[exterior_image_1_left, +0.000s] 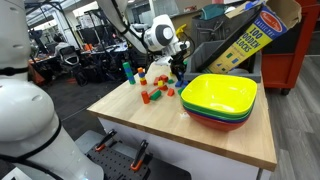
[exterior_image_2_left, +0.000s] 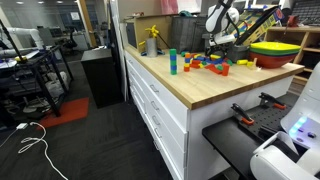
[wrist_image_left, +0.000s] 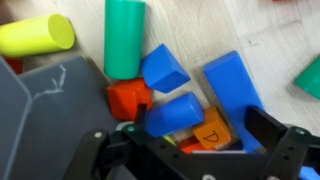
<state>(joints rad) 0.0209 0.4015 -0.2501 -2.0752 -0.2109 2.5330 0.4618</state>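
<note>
Wrist view showed the gripper (wrist_image_left: 185, 145) spread wide and grasping nothing, its fingers standing on either side of a blue cylinder block (wrist_image_left: 175, 113). An orange lettered block (wrist_image_left: 212, 130) touched that cylinder's right. A red block (wrist_image_left: 128, 98) lay against its left, a blue wedge (wrist_image_left: 163, 68) just above it, and a green cylinder (wrist_image_left: 124, 35) farther up.

We see a white arm (exterior_image_1_left: 157, 36) built of rounded segments, with black rings at the joints and a dark round cap near the wrist. Our gripper (exterior_image_1_left: 180, 66) is black and blocky. In the wrist view its dark fingers (wrist_image_left: 285, 150) look matt, angular and hinged.
</note>
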